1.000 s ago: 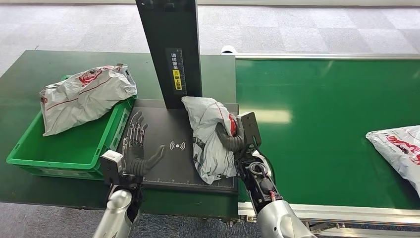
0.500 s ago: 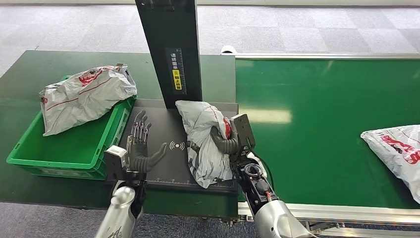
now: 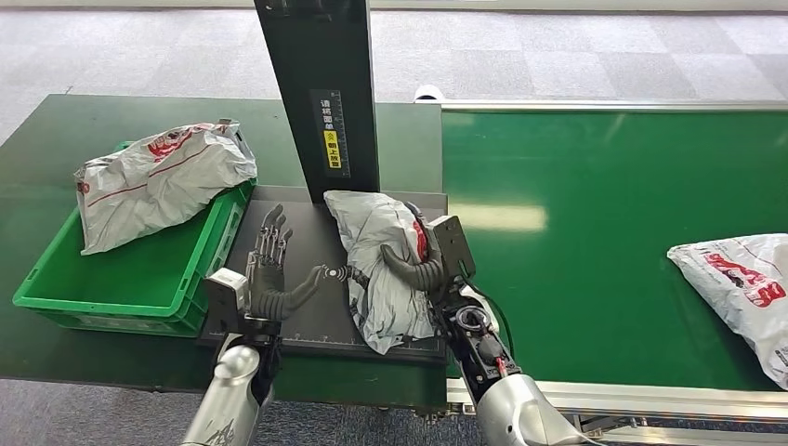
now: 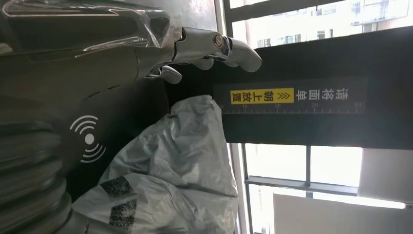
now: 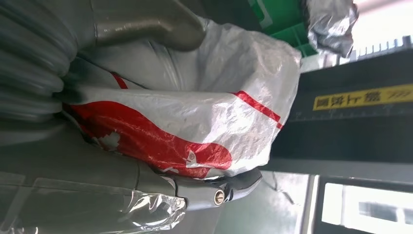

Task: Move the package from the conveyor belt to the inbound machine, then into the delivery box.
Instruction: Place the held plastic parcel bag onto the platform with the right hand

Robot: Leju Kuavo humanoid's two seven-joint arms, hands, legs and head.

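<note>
My right hand [image 3: 420, 262] is clamped around the grey package [image 3: 376, 265], which lies on the black inbound machine plate [image 3: 302, 321] against its upright column [image 3: 321, 93]; my left hand [image 3: 271, 279] hovers beside it, fingers apart, holding nothing; I see another bag [image 3: 158, 181] across the green delivery box [image 3: 121, 293].

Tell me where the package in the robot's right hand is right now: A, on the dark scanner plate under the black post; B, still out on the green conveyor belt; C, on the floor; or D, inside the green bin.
A: the right hand grips the grey package on the dark scanner plate, right below the black post, beside the green bin.
</note>
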